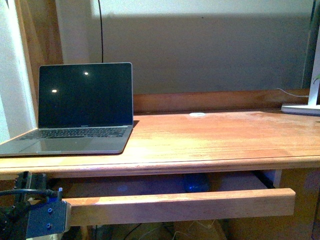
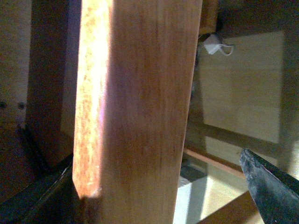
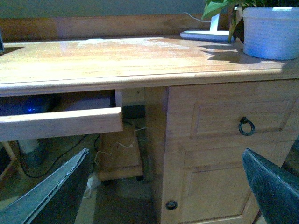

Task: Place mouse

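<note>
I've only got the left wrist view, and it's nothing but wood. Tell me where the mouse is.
Observer: The mouse appears to lie inside the open drawer, tucked under the desktop, right of centre in the front view.
Operator: Give me the left claw's position.
Observer: The left claw is at the drawer's left end, well away from the mouse.
Operator: Report the right claw.
Observer: The right claw is open and empty, facing the cabinet beside the drawer.
</note>
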You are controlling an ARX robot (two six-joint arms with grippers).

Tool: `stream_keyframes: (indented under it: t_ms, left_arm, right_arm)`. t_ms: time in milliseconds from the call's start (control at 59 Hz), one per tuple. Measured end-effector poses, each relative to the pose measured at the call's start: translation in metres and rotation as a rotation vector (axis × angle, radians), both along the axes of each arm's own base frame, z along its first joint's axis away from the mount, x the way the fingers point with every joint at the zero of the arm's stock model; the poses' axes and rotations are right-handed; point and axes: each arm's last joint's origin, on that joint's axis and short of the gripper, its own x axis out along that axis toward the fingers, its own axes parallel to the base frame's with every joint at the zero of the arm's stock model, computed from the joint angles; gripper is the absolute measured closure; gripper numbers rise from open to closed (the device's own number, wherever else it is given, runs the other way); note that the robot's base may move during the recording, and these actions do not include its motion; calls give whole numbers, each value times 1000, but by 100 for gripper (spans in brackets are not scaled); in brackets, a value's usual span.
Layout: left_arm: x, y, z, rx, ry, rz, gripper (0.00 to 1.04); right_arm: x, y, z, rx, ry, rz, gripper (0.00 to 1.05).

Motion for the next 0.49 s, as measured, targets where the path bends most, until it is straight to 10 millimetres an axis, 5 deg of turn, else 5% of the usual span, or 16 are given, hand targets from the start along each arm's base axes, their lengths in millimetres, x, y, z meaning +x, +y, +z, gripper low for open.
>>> stream_keyframes:
  t_ms: [492]
  left_arm:
    - [-63,-29,32,-257,397,-20,8]
  right_arm:
    - [0,0,0,0,0,0,7]
